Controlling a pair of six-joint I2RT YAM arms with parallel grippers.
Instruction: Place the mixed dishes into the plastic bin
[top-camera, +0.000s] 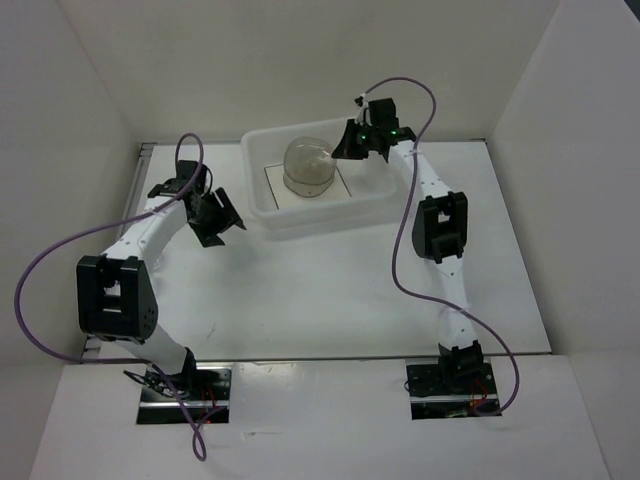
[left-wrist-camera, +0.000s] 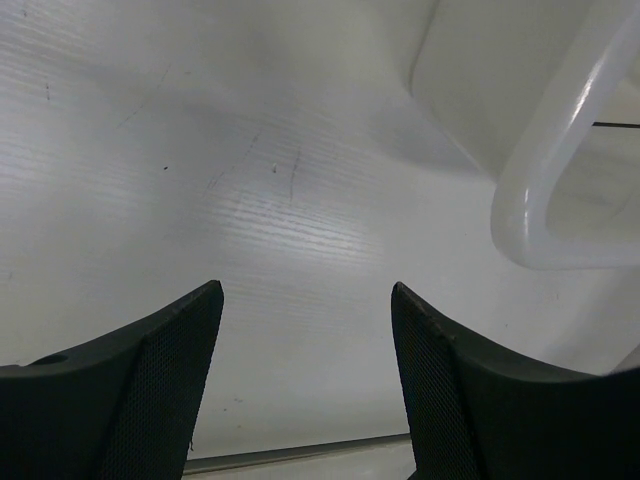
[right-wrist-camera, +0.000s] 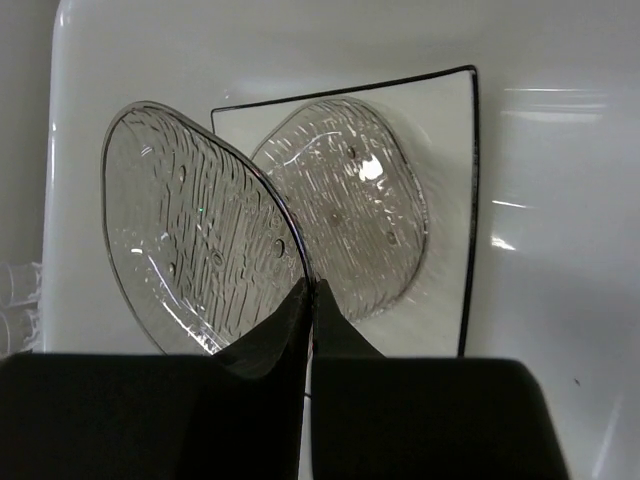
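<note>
The plastic bin (top-camera: 300, 222) stands at the back middle of the table. The square white plate (right-wrist-camera: 450, 130) with its thin dark rim lies flat on the bin's floor, and one round speckled dish (right-wrist-camera: 360, 190) rests on it. My right gripper (right-wrist-camera: 312, 285) is shut on the rim of a second speckled dish (right-wrist-camera: 190, 240) and holds it tilted above the plate, inside the bin; the top view shows this gripper (top-camera: 350, 140) too. My left gripper (left-wrist-camera: 305, 290) is open and empty over bare table beside the bin's left end (left-wrist-camera: 540, 150). The clear cup is not clearly visible.
White walls enclose the table on three sides. A bit of crinkled clear material (right-wrist-camera: 15, 300) shows outside the bin wall at the left edge of the right wrist view. In the top view the left gripper (top-camera: 215, 215) sits close to the bin's left corner.
</note>
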